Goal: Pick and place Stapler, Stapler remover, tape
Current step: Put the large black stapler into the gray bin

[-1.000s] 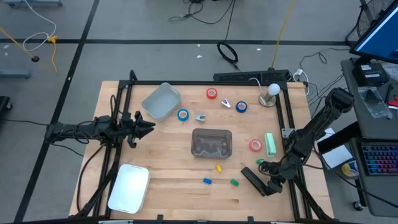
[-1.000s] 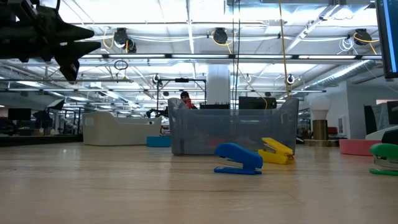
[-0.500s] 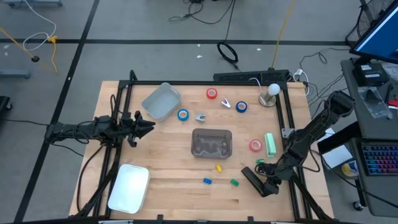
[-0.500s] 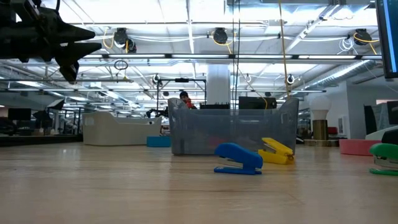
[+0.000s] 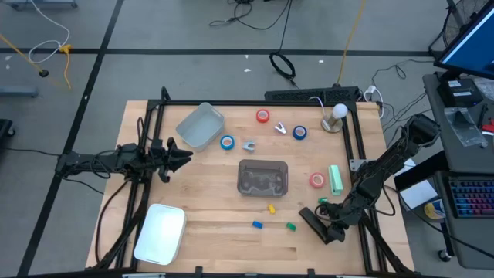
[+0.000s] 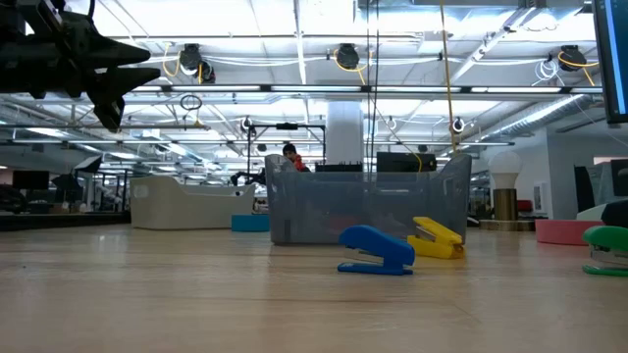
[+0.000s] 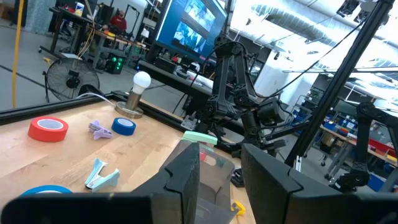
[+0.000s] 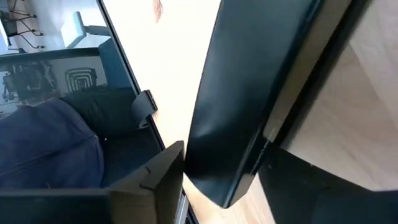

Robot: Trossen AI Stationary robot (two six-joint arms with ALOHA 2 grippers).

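A black stapler (image 5: 311, 222) lies flat on the table near its near-right corner, and in the right wrist view its long dark body (image 8: 249, 93) fills the gap between my fingers. My right gripper (image 5: 327, 230) is shut on it. My left gripper (image 5: 187, 157) hovers open above the table's left side, also seen in the low view (image 6: 132, 61). Tape rolls lie flat: red (image 5: 263, 116), dark blue (image 5: 299, 133), light blue (image 5: 227, 143), pink-red (image 5: 317, 180). Two staple removers (image 5: 279, 128) (image 5: 248, 144) lie between the rolls. My right gripper holds the black stapler at its near-right end (image 5: 324, 232), with one finger (image 8: 155, 177) on each long side, so the fingers lie across its width. They come in low, slanting from the table's right. The stapler still lies flat on the table.
A clear bin (image 5: 263, 177) stands mid-table. Small yellow (image 5: 272, 208), blue (image 5: 258, 225) and green (image 5: 291, 226) staplers lie in front of it. A mint-green stapler (image 5: 335, 179) lies at the right, a white lid (image 5: 160, 232) near left, a tilted tub (image 5: 200, 125) and a bulb lamp (image 5: 334, 116) far.
My right arm has settled slightly lower and toward the black stapler, which has stayed where it was.
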